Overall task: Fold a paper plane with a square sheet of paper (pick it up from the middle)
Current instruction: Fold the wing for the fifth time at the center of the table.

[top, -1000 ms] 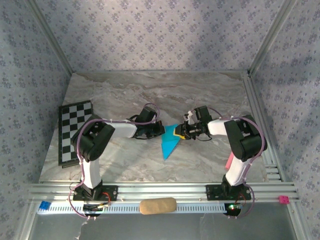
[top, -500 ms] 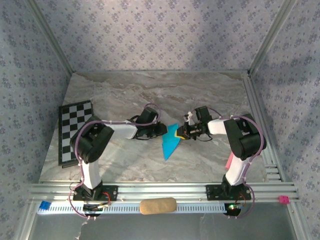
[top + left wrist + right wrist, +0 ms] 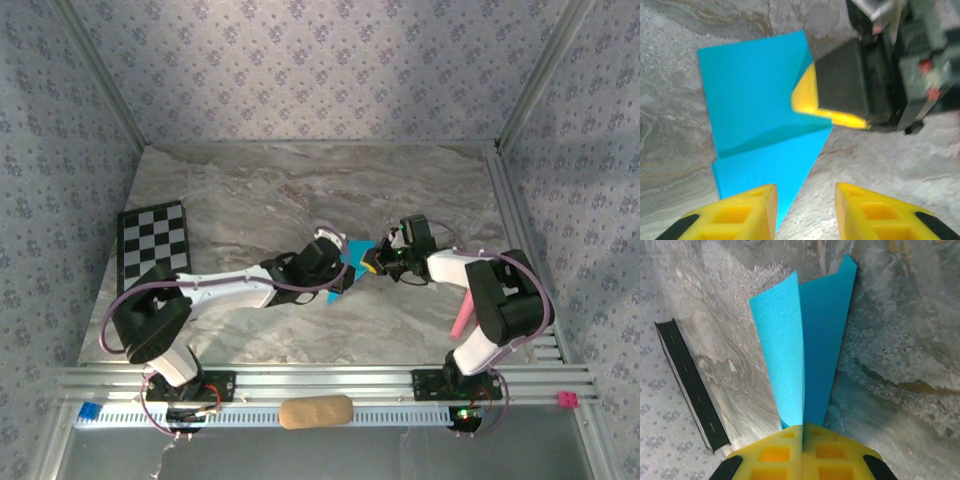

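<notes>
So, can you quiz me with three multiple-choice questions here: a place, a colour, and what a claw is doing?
1. Where does the checkered board lie?
A) left side of the table
B) right side
C) the middle
2. What colour is the folded sheet of paper?
A) pink
B) white
C) turquoise-blue
3. What is the right gripper doing?
A) hanging open
B) shut on the paper
C) shut on the board

Answers: 1 A, the top view shows it at the left edge; 2 C, both wrist views show bright blue; 3 B, its yellow fingers pinch the sheet's end.
</notes>
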